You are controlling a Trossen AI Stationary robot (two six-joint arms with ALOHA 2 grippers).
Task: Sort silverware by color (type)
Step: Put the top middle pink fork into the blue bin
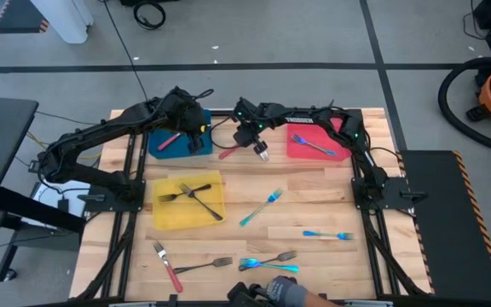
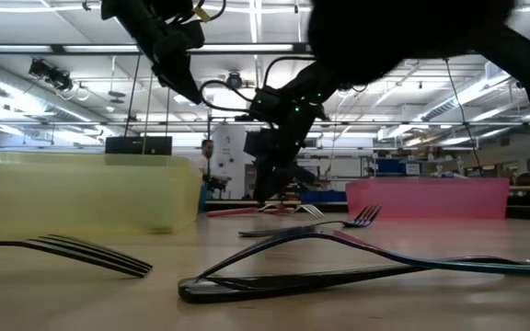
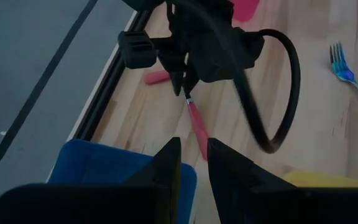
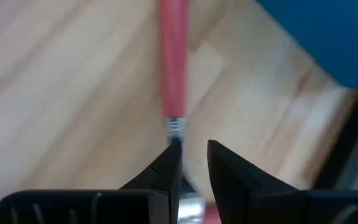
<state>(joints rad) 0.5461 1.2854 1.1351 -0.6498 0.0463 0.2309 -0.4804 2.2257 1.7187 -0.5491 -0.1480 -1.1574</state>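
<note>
Right pincer (image 4: 188, 163) straddles red-handled fork's (image 4: 173, 68) neck.

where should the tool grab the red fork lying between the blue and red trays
Take the red-handled fork at the thin metal neck just past the handle, coming straight down from above. It lies flat on the wood with bare table on both sides, and the right tool is already over that neck.

foreground: dark forks (image 2: 339, 271) on table | left: yellow tray (image 2: 81, 193) | right: red tray (image 2: 431, 198)
</note>
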